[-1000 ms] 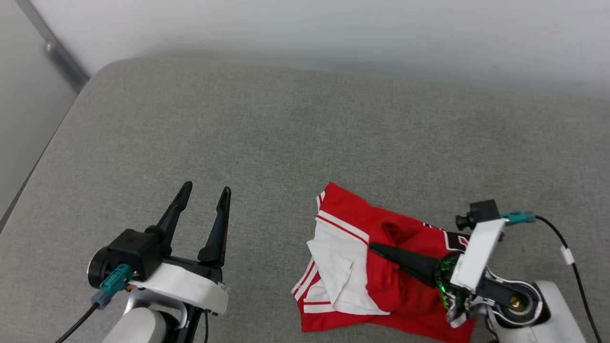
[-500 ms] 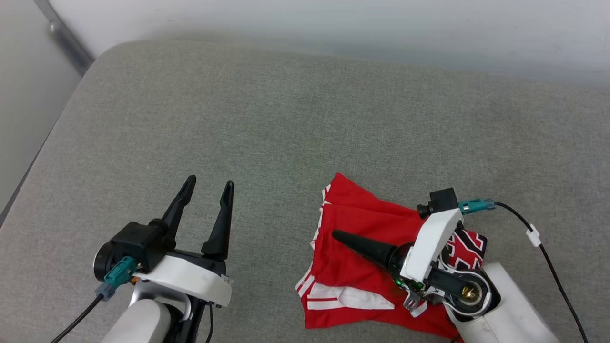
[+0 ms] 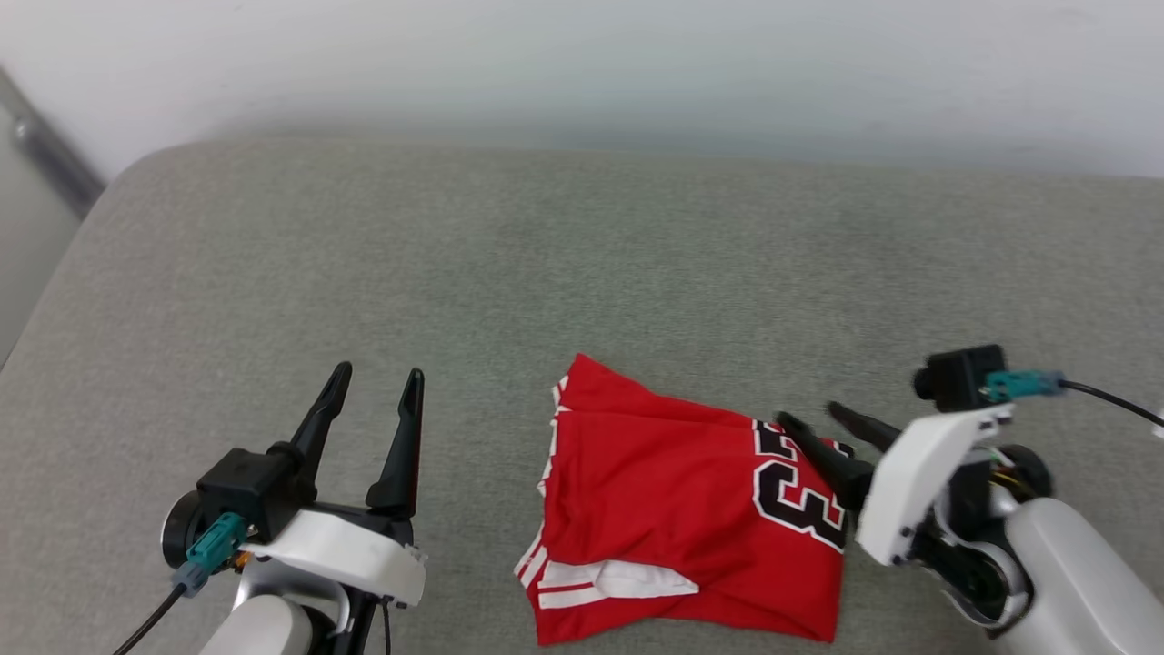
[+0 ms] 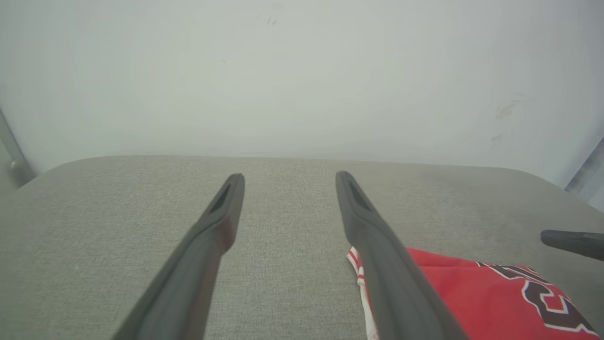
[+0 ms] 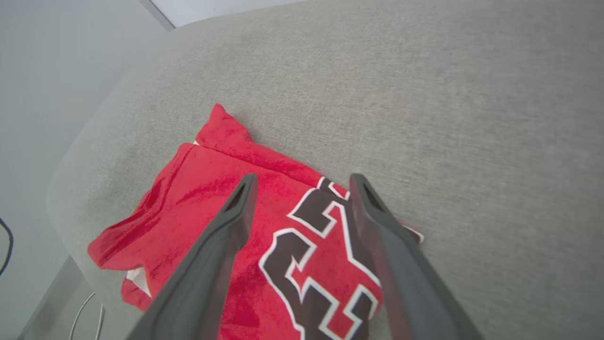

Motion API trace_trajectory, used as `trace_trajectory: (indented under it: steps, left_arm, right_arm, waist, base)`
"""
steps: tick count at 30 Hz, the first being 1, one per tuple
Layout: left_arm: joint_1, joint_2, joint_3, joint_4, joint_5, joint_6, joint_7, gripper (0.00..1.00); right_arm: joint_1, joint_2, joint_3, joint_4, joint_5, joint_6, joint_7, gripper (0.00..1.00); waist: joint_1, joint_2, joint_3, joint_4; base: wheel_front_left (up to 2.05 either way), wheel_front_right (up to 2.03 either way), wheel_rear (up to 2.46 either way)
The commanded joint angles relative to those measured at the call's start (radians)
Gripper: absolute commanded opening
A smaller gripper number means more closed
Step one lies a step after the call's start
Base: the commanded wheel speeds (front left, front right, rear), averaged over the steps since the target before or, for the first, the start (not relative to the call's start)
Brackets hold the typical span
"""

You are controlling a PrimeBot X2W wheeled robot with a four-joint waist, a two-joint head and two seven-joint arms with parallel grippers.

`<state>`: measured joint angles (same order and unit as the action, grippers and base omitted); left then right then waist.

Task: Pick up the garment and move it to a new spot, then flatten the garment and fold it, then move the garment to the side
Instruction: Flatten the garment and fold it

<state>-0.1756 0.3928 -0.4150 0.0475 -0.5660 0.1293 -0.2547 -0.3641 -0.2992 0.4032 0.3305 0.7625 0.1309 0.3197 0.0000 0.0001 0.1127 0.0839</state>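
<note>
Red jersey: folded on grey cushion | left gripper: spread, 9 o'clock, well apart | right gripper: spread, 3 o'clock, over numerals | wall: 12 o'clock.

A wide upholstered cushion in grey woven fabric spreads across the head view, with a rounded corner at ten o'clock. Behind it, from ten round to two o'clock, rises a plain pale wall, matte, with a few faint scuffs at three o'clock in the left wrist view. A dark metal strip slants down at ten o'clock, just beside that corner. In the right wrist view a smooth pale surface lies past the cushion's edge at nine o'clock (wall or floor, hard to tell). The light is soft and even.
</note>
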Motion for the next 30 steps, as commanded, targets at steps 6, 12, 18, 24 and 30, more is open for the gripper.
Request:
trace_trajectory:
  steps: [6,12,18,24,30]
  left_arm:
    - [0.043,0.014,0.026,0.007,-0.009,0.018,-0.005,1.00]
    - [0.073,0.018,0.046,0.016,-0.016,0.033,-0.008,1.00]
    - [0.095,0.007,0.064,0.037,-0.010,0.039,-0.010,1.00]
    - [0.135,-0.009,0.086,0.037,0.010,0.046,-0.012,1.00]
    - [0.174,-0.023,0.117,0.045,0.030,0.040,-0.011,1.00]
  right_arm:
    - [0.102,-0.022,-0.158,-0.036,-0.199,0.000,-0.037,1.00]
    - [0.217,0.048,-0.354,-0.186,-0.391,0.000,-0.112,1.00]
    - [0.314,0.150,-0.451,-0.323,-0.507,0.000,-0.248,1.00]
    - [0.410,0.202,-0.451,-0.397,-0.553,0.000,-0.278,1.00]
    - [0.476,0.229,-0.457,-0.459,-0.577,0.000,-0.271,1.00]
  waist:
    - [0.0000,-0.0001,-0.041,-0.064]
    - [0.0000,-0.0001,-0.066,-0.087]
    - [0.0000,-0.0001,-0.090,-0.091]
    - [0.0000,-0.0001,-0.122,-0.100]
    - [0.0000,-0.0001,-0.136,-0.105]
  base:
    - [0.00,0.00,0.00]
    - [0.00,0.00,0.00]
    - [0.00,0.00,0.00]
    - [0.00,0.00,0.00]
    - [0.00,0.00,0.00]
